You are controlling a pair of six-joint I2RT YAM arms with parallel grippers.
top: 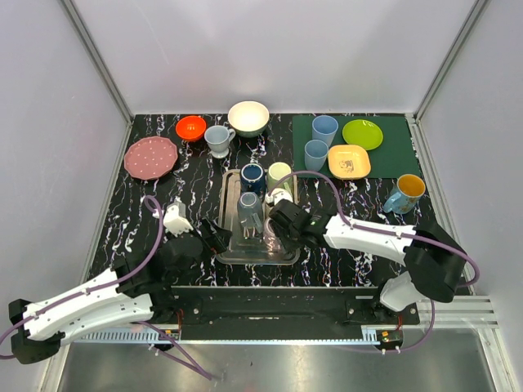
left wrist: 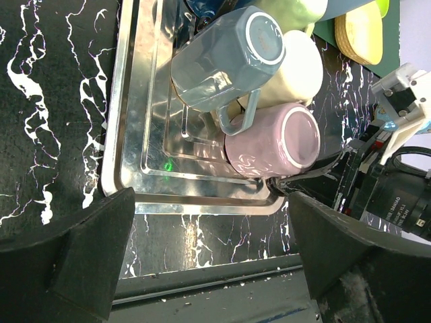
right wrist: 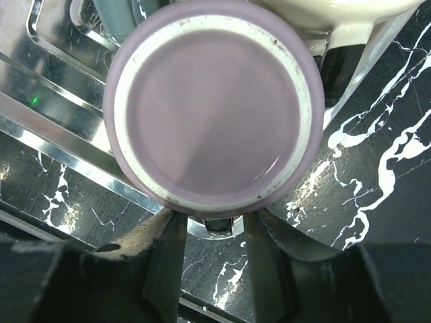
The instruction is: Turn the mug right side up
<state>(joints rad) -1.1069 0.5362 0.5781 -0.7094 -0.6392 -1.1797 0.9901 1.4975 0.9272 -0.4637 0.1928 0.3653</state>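
Observation:
A pink mug [right wrist: 212,108] stands upside down, base up, at the near right corner of a metal tray [left wrist: 135,134]; it also shows in the left wrist view [left wrist: 269,145] and the top view [top: 270,237]. My right gripper [right wrist: 215,219] is right over it, its fingers [right wrist: 172,249] straddling the mug's handle with a small gap on each side. My left gripper [left wrist: 209,262] is open and empty, just off the tray's near left edge [top: 214,237]. A grey-blue mug [left wrist: 215,60] and a cream mug [left wrist: 296,70] stand upside down against the pink one.
A dark blue mug [top: 252,175] and a pale green mug [top: 279,173] fill the tray's far end. Behind it are a white bowl [top: 248,118], an orange bowl [top: 191,127], a grey mug [top: 218,140] and a pink plate [top: 151,157]. A green mat [top: 392,155] holds cups and plates.

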